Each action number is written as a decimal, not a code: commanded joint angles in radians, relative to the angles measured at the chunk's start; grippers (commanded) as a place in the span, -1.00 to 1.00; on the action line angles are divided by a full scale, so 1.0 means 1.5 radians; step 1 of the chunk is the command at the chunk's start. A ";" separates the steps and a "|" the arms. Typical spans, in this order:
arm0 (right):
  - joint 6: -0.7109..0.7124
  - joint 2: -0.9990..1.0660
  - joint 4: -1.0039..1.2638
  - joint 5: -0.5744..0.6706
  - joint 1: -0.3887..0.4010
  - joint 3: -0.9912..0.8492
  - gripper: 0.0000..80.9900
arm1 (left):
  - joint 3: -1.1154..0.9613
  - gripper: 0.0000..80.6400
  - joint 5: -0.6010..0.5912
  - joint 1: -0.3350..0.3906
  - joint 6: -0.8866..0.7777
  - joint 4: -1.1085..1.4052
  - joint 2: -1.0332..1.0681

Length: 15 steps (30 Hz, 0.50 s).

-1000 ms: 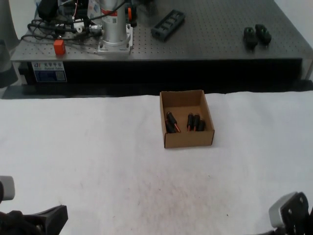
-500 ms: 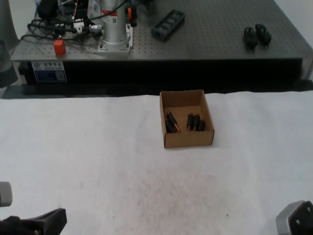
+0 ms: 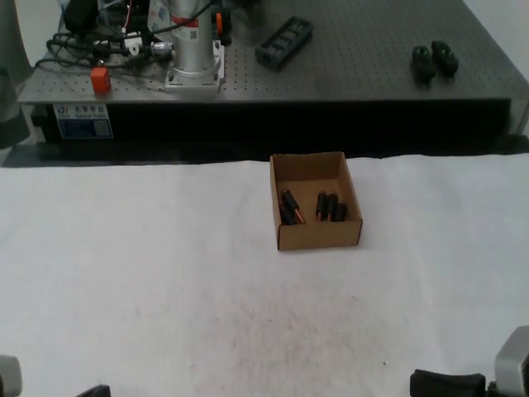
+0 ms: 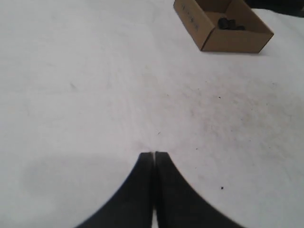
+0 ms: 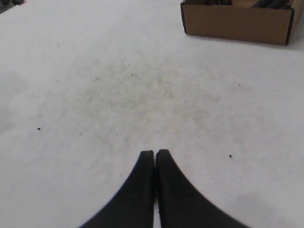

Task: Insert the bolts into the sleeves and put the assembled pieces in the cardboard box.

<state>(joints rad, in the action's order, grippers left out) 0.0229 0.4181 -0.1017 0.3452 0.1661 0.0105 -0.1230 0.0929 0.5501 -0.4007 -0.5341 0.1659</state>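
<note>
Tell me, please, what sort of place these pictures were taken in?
Most likely a lab workbench: a perforated metal table with tangled cables and a metal post, behind a white sheet holding the cardboard box.

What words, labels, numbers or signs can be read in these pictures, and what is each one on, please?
No text reads clearly.
Blue-and-white label on the front edge of the metal bench: too blurred to read.
Dark marks on the cardboard box wall, left wrist view: too small to read.
</note>
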 commanded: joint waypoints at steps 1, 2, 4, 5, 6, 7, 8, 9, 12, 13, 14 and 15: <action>-0.001 -0.009 0.000 0.002 0.000 -0.007 -0.98 | 0.031 -0.98 0.005 0.001 -0.005 0.008 -0.005; -0.001 -0.018 0.000 0.002 0.000 -0.007 -0.98 | 0.037 -0.98 0.005 0.001 -0.005 0.008 -0.005; -0.001 -0.031 0.000 0.002 0.000 -0.007 -0.98 | 0.052 -0.98 0.005 0.001 -0.005 0.008 -0.005; -0.001 -0.037 0.000 0.002 0.000 -0.007 -0.98 | 0.055 -0.98 0.005 0.001 -0.005 0.008 -0.005; -0.001 -0.041 0.000 0.002 0.000 -0.007 -0.98 | 0.061 -0.98 0.005 0.001 -0.005 0.007 -0.005; -0.001 -0.044 0.000 0.002 0.000 -0.007 -0.98 | 0.066 -0.98 0.005 0.001 -0.005 0.008 -0.009; -0.001 -0.048 0.000 0.002 0.000 -0.007 -0.98 | 0.073 -0.98 0.005 0.001 -0.005 0.007 -0.017; -0.001 -0.049 0.000 0.002 0.000 -0.007 -0.98 | 0.080 -0.98 0.005 0.001 -0.005 0.007 -0.030; -0.001 -0.053 0.000 0.002 0.000 -0.007 -0.98 | 0.082 -0.98 0.005 0.001 -0.005 0.004 -0.066; -0.001 -0.053 0.000 0.002 0.000 -0.007 -0.98 | 0.082 -0.98 0.005 0.001 -0.005 0.004 -0.075; -0.001 -0.053 0.000 0.002 0.000 -0.007 -0.98 | 0.082 -0.98 0.005 0.001 -0.005 0.004 -0.083; -0.001 -0.053 0.000 0.002 0.000 -0.007 -0.98 | 0.082 -0.98 0.005 0.001 -0.005 0.004 -0.087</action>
<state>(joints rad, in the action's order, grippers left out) 0.0229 0.3479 -0.1017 0.3452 0.1661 0.0105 0.0116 0.0929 0.5501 -0.4007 -0.5372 0.0693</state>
